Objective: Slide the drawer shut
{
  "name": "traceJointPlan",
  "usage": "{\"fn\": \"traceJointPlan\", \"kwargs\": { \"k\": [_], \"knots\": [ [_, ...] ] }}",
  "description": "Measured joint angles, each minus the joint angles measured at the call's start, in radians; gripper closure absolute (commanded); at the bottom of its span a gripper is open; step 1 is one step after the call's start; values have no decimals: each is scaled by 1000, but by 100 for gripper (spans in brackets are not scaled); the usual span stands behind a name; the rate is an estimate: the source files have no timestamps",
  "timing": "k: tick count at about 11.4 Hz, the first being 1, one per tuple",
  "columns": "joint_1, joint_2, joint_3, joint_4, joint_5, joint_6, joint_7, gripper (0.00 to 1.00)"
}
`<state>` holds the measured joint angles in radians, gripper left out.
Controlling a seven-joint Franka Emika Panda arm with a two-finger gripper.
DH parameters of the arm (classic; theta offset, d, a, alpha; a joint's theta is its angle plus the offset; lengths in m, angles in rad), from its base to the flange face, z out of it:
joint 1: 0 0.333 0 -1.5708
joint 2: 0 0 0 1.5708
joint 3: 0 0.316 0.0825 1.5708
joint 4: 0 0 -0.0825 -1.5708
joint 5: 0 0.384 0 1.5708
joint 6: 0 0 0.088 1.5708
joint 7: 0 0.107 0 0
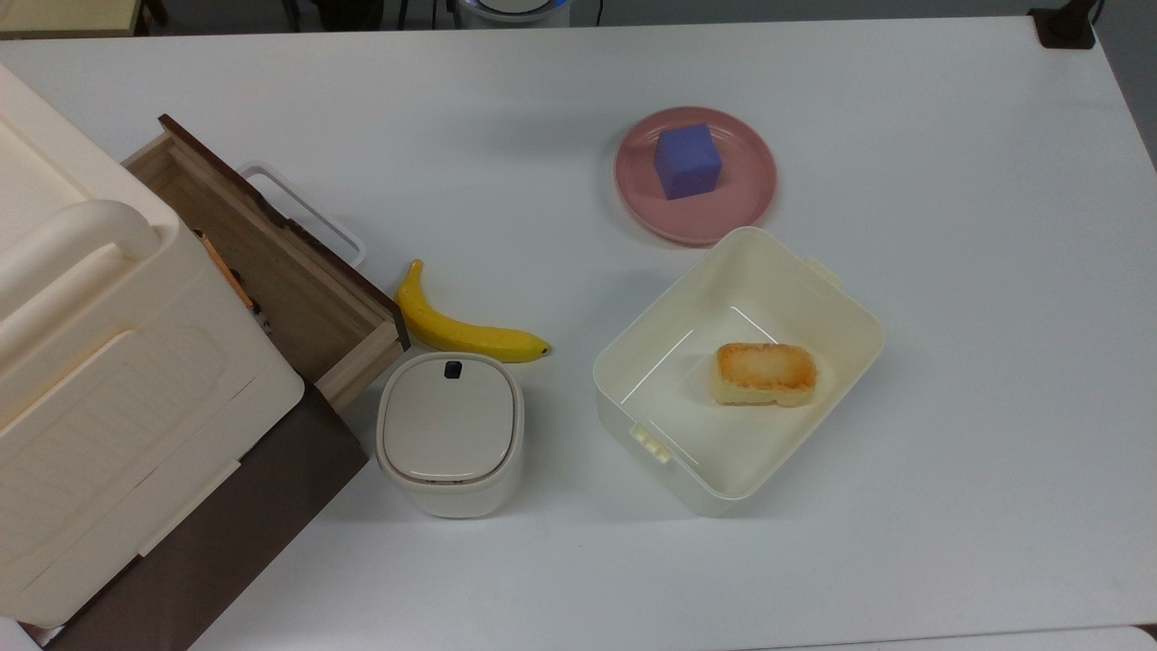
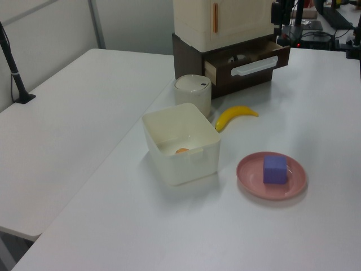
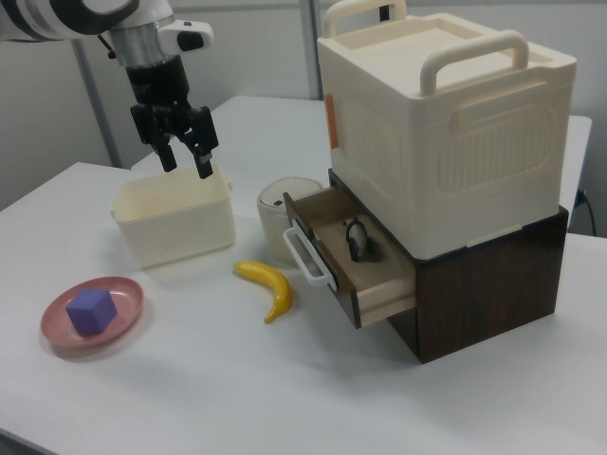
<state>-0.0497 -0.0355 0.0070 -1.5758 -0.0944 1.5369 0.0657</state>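
Wood drawer (image 3: pixel 356 261) stands pulled out from dark cabinet (image 3: pixel 484 284) under cream box (image 3: pixel 446 114), at the right view's right; white loop handle (image 3: pixel 308 254) faces banana (image 3: pixel 268 287) on tabletop (image 1: pixel 949 271). Small dark item lies inside. Claw (image 3: pixel 185 156) hangs w/ fingers spread, holding nothing, high up, well apart from drawer. Judgement: drawer light, rigid, prob. slides easily; no grip needed — push flat on brown front panel near handle, square to travel, so it doesn't rack.
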Motion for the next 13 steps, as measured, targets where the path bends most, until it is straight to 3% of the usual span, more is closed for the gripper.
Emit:
{"fn": "traceJointPlan", "kwargs": {
  "k": [2,3,4,9,13],
  "knots": [
    [-1,0,0,0,0,-55,-5,69],
    [-1,0,-1,0,0,-83,-6,95],
    [-1,1,-2,-3,0,-95,-6,100],
    [-37,39,-9,-28,5,-53,33,100],
    [-80,51,-12,-208,22,295,40,100]
  ]
}}
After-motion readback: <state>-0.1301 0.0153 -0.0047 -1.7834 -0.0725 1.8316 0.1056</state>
